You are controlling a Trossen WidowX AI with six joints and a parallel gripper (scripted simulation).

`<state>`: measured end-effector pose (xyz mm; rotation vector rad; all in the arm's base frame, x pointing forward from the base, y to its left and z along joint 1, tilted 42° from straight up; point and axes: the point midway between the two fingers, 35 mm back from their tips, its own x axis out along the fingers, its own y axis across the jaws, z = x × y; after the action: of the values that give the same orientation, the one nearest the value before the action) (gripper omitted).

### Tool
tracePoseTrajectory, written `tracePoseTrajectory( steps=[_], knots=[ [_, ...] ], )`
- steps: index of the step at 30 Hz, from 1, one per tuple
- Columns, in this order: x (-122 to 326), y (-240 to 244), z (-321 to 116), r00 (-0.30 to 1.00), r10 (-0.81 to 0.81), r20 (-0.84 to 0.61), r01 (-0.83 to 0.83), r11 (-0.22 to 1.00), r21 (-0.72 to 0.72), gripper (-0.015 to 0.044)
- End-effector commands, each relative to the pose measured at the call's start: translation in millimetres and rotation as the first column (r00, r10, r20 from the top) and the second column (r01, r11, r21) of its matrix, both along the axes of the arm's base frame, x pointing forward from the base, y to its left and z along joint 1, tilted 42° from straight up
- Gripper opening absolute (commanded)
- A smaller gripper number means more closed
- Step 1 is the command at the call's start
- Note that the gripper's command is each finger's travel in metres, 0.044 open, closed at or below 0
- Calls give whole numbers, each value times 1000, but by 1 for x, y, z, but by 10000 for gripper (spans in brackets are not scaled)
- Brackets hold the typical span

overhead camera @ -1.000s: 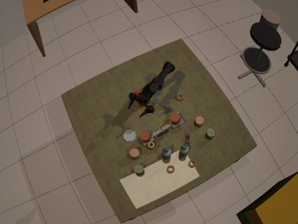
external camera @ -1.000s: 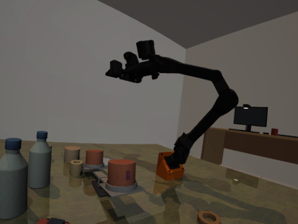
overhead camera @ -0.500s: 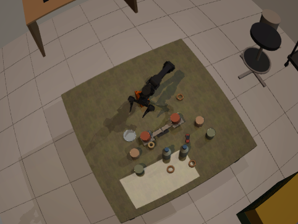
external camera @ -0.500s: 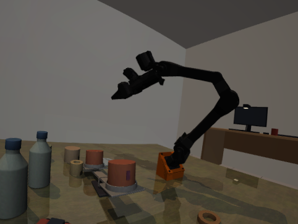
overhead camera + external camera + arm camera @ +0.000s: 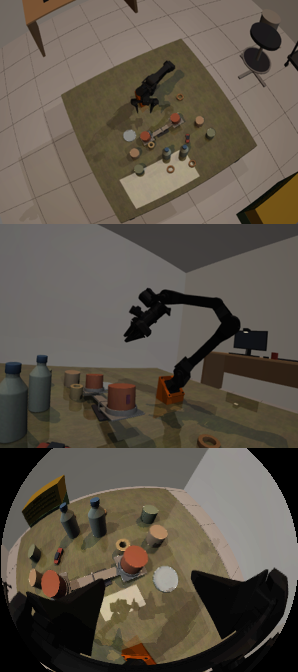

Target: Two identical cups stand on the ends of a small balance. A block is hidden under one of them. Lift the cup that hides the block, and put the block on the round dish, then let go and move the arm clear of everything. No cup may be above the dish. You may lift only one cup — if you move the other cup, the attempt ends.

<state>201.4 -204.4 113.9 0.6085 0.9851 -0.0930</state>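
We see a table point(image 5: 102, 90) point(image 5: 130, 374) point(image 5: 175, 638) with a glossy, mottled, reflective top. Toward its six o'clock edge in the top view lies a pale reflection of a light. The red cups point(image 5: 175, 118) point(image 5: 145, 136) point(image 5: 121, 397) point(image 5: 94, 381) point(image 5: 134, 559) point(image 5: 51, 584) look smooth, like plastic.
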Motion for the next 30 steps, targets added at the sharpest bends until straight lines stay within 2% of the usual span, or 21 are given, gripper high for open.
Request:
tracePoseTrajectory(
  steps=[1,13,19,30],
  knots=[
    [-5,23,4,994,83,76,-88,994,63,440],
    [-13,70,31,922,174,347,-242,957,163,440],
    [-12,69,30,928,165,335,-236,955,181,440],
    [11,52,12,995,48,90,-83,895,439,440]
  ],
)
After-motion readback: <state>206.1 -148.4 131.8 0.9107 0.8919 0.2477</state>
